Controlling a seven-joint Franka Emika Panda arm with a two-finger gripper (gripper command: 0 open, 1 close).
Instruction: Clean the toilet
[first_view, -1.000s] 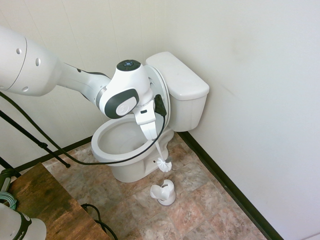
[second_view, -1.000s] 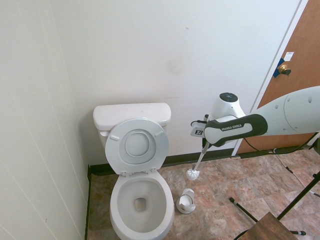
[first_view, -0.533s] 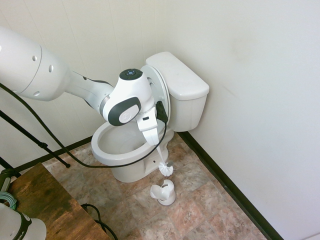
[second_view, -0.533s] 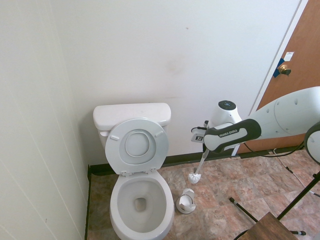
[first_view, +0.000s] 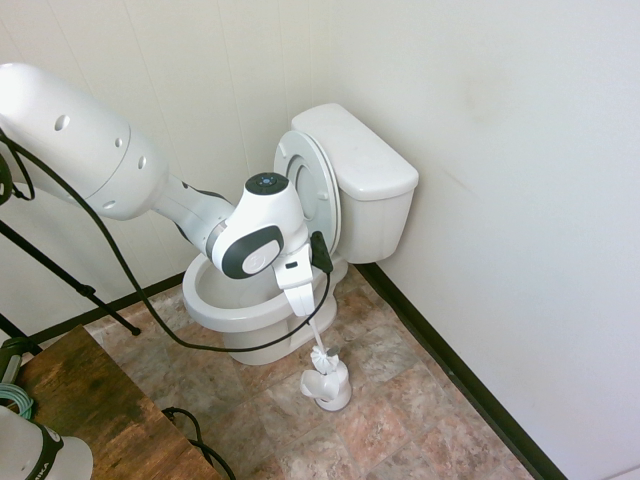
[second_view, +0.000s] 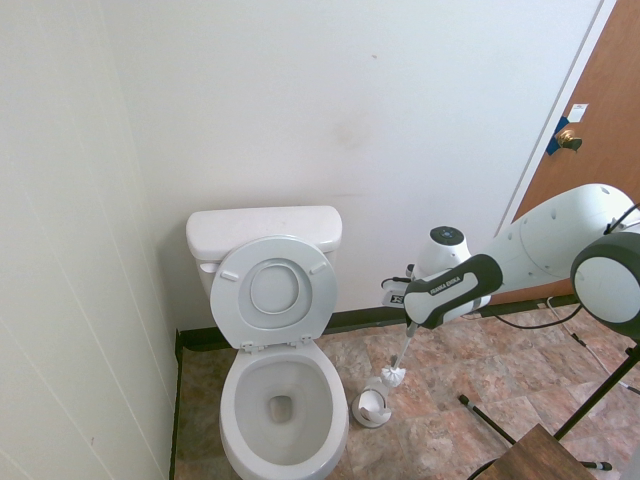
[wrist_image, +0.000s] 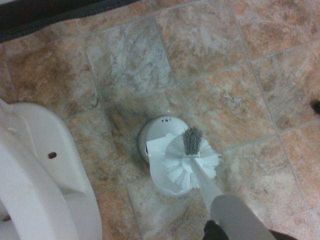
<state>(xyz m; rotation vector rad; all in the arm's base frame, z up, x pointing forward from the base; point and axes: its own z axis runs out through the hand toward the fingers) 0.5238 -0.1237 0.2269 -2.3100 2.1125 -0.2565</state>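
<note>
"So, what has the gripper (first_view: 303, 312) got?"

"It's shut on the white handle of the toilet brush (first_view: 319, 342), which hangs bristles down, a little tilted."

"And the bristles?"

"White all round, with a gray tuft (wrist_image: 192, 140) on one side. They have come down since the earlier frames: a second ago they were up off the holder, with a gap between. Now, in the first exterior view, they overlap the top of the white brush holder (first_view: 332, 388). I can't tell whether the two touch."

"Has the holder moved?"

"No, it stands in the same spot on the tiled floor (second_view: 440, 385), just beside the toilet (second_view: 283, 405)."

"How does the toilet look?"

"Same as before: lid (first_view: 308, 185) and seat raised against the tank (second_view: 264, 228), bowl open. Only the arm (second_view: 540, 240) has shifted, lowering the brush."

"Anything farther out?"

"A brown door (second_view: 590, 150), beyond the arm in the second exterior view."
</note>
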